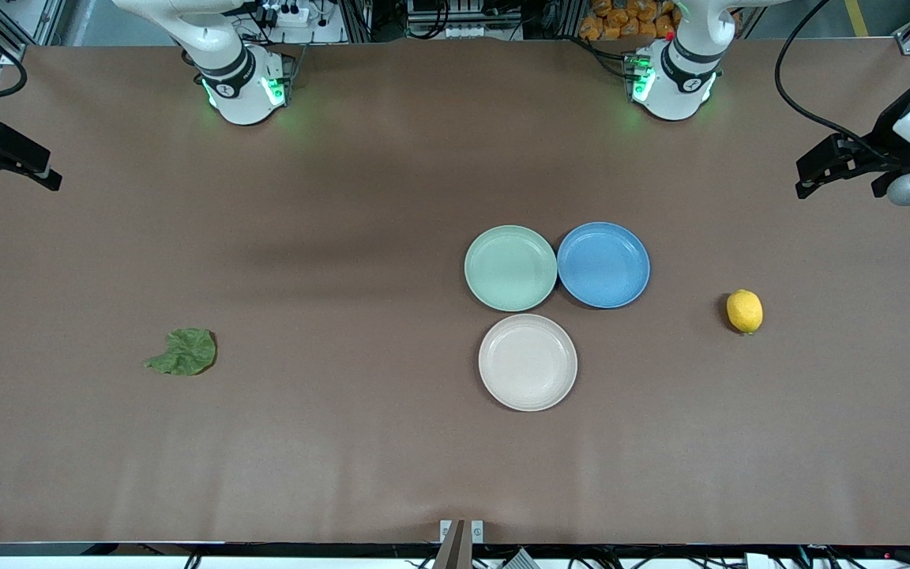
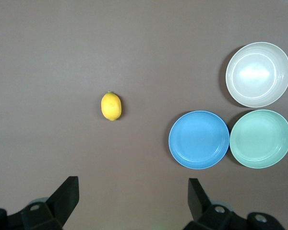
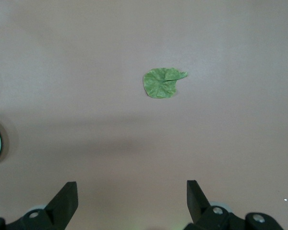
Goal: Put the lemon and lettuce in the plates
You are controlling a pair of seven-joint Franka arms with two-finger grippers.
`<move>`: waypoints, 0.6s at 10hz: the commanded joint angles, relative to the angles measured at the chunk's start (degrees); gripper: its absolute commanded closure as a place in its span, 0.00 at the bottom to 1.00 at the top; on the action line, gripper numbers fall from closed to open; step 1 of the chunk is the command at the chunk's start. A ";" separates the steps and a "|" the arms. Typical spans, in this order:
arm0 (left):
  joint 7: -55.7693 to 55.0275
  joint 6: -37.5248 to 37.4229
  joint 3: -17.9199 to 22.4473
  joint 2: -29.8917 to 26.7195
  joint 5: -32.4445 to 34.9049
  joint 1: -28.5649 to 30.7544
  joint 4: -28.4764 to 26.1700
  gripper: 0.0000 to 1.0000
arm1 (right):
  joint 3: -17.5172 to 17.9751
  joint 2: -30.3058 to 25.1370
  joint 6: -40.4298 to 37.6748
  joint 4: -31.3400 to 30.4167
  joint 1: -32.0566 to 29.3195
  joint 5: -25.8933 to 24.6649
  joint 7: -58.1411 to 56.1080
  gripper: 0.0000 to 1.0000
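The yellow lemon (image 1: 744,310) lies on the brown table toward the left arm's end; it also shows in the left wrist view (image 2: 111,106). The dark green lettuce leaf (image 1: 182,352) lies flat toward the right arm's end, and shows in the right wrist view (image 3: 162,83). The mint plate (image 1: 510,268) and the cream plate (image 1: 528,362) sit empty mid-table, the cream one nearer the camera. My left gripper (image 2: 133,191) is open and empty, high over bare table at its end (image 1: 818,174). My right gripper (image 3: 132,192) is open and empty, high over its end (image 1: 36,170).
A blue plate (image 1: 603,264) sits empty, touching the mint plate on the side toward the lemon. All three plates show in the left wrist view, with the blue plate (image 2: 199,139) closest to the lemon. Both arm bases stand along the table's back edge.
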 commanded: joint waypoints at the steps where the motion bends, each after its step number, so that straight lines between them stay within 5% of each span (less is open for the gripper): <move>1: 1.71 -1.17 -0.07 0.18 -1.09 0.43 1.06 0.00 | -0.76 -1.44 -0.42 -0.64 0.78 -1.51 -1.24 0.00; 6: 1.63 -1.17 0.02 0.70 -1.00 0.43 1.06 0.00 | -0.76 -1.44 -0.07 -0.72 0.87 -0.99 -1.24 0.00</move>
